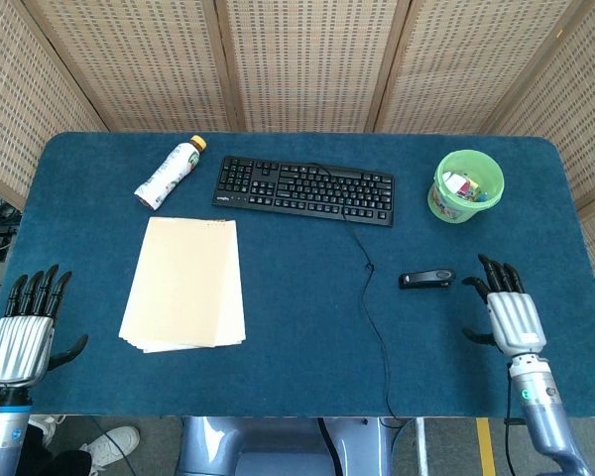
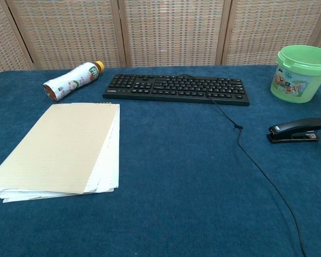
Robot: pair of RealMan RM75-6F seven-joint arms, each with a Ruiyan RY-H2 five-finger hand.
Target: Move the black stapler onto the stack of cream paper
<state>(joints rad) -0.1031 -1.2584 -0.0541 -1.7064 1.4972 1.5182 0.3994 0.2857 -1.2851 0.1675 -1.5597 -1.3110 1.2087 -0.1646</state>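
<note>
the black stapler (image 1: 426,280) lies on the table (image 1: 297,327), well apart from the cream paper (image 1: 184,284). the right hand (image 1: 506,312) is near it, fingers spread, empty. a clumsy grip may push the stapler against the keyboard cable (image 1: 375,317).

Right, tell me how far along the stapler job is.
Nothing is done: the black stapler lies on the table, right of the keyboard cable. In hand: the right hand, open, sits beside it without touching. Left: grip it, carry it to the cream paper stack.
</note>
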